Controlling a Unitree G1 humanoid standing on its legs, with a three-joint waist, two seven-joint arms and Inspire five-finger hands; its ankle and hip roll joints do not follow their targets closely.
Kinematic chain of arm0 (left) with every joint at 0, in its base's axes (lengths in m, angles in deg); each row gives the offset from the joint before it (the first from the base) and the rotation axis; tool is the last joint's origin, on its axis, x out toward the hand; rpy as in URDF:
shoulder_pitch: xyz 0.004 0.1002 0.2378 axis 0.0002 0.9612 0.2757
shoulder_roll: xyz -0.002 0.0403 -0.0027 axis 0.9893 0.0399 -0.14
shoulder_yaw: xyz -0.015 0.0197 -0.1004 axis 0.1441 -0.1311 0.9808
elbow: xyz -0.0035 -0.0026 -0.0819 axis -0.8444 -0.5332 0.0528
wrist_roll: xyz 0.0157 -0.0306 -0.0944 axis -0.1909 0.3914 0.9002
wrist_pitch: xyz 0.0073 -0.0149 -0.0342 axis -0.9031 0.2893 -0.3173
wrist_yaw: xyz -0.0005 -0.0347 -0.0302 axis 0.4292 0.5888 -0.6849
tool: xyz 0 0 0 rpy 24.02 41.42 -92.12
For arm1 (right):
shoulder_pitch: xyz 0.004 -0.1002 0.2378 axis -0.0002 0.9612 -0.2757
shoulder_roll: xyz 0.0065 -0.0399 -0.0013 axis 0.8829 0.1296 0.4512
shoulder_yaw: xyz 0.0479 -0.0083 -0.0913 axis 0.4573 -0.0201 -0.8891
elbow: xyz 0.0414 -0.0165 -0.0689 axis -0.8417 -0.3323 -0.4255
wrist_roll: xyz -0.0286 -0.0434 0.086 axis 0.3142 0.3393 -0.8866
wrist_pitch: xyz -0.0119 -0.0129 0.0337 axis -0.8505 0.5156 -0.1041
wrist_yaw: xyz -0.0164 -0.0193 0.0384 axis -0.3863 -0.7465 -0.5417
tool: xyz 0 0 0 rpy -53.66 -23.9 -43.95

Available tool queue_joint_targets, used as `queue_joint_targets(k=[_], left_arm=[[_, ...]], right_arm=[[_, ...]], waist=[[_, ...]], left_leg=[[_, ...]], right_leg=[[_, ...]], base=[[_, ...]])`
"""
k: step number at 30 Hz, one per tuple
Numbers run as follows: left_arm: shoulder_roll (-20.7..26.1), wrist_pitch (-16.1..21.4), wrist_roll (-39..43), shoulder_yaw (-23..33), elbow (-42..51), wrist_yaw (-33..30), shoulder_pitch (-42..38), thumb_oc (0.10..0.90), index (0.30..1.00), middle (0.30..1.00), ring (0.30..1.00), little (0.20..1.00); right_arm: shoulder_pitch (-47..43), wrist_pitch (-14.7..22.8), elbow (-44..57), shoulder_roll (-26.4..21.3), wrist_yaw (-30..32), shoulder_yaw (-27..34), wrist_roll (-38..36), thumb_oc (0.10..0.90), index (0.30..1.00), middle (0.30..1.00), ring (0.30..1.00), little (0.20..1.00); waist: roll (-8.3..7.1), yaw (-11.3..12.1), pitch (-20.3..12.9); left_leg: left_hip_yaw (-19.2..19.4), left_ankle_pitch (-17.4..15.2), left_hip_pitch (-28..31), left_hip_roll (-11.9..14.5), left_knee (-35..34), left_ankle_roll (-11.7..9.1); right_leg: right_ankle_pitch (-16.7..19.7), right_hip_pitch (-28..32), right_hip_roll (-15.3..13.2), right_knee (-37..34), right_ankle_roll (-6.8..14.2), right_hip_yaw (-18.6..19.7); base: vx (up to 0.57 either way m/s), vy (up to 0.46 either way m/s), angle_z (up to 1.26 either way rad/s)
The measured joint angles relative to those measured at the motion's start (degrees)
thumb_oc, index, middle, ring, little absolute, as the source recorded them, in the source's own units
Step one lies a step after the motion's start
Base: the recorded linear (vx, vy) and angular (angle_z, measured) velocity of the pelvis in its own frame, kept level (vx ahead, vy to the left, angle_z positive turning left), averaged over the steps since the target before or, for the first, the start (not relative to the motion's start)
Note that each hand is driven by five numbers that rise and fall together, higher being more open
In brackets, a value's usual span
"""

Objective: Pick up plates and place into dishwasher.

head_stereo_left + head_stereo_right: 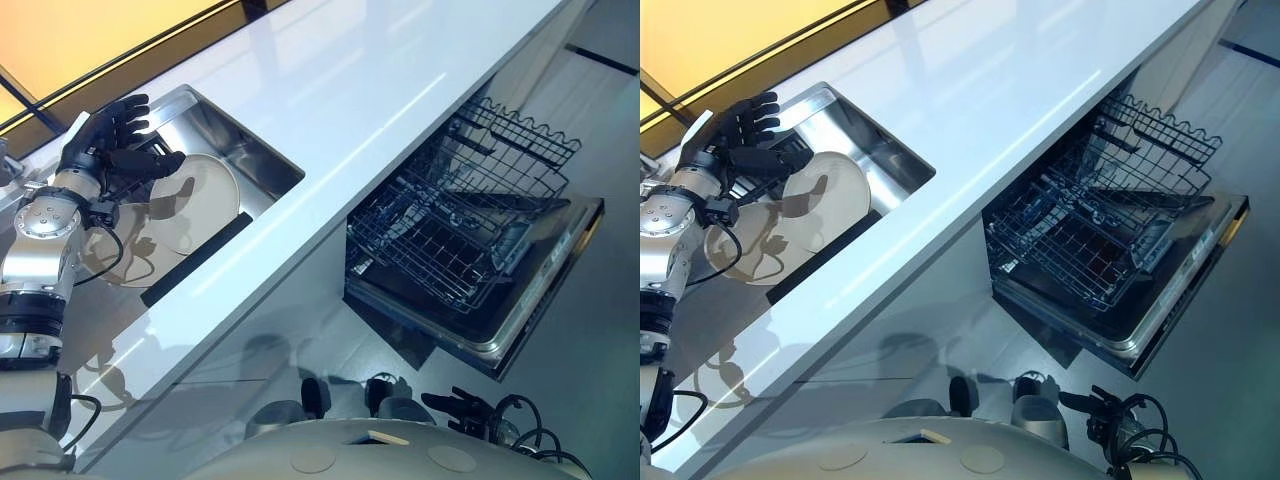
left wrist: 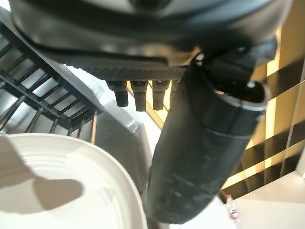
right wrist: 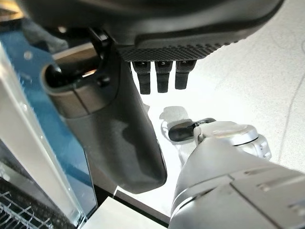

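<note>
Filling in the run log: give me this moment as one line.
left hand: open, over plates in sink | right hand: open, idle, low | dishwasher: open, rack out, no plates

Plates in the sink, dishwasher open.

I saw two cream round plates point(image 1: 195, 195) lying in the steel sink point(image 1: 255, 150), the upper one tilted and overlapping a second plate point(image 1: 125, 262) nearer me. The dishwasher point(image 1: 480, 250) stood under the white counter, its door dropped down and its dark wire rack point(image 1: 440, 235) pulled out over the door, holding no plates that I could see.
</note>
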Motion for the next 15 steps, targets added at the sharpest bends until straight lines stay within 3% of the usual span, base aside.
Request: queue_joint_targets(k=[3, 15], left_arm=[[1.03, -0.62, -1.37, -2.16, -2.12, 2.56, -1.96, 0.8, 0.9, 0.9, 0.9, 0.9], [3.05, -2.5, -0.18, -2.26, -2.98, 9.57, -7.31, 0.8, 0.9, 0.9, 0.9, 0.9]], right_arm=[[-0.01, -0.13, 0.15, -0.06, 0.2, 0.03, -0.01, 0.8, 0.9, 0.9, 0.9, 0.9], [-3.97, -0.07, 1.36, -0.22, 0.07, 0.1, -0.6, 0.8, 0.9, 0.9, 0.9, 0.9]], waist=[[-0.24, -0.3, 1.0], [-0.52, 0.88, 4.95]], left_leg=[[0.49, 0.29, -1.28, -0.4, 0.19, 0.43], [0.44, 0.53, -3.31, -0.59, 0.22, 0.83]], right_leg=[[0.33, -1.3, -0.39, 0.15, 0.47, 0.1], [0.39, -3.55, -0.54, 0.95, 0.56, 0.06]], base=[[-0.01, 0.071, -0.05], [-0.02, 0.036, 0.01]])
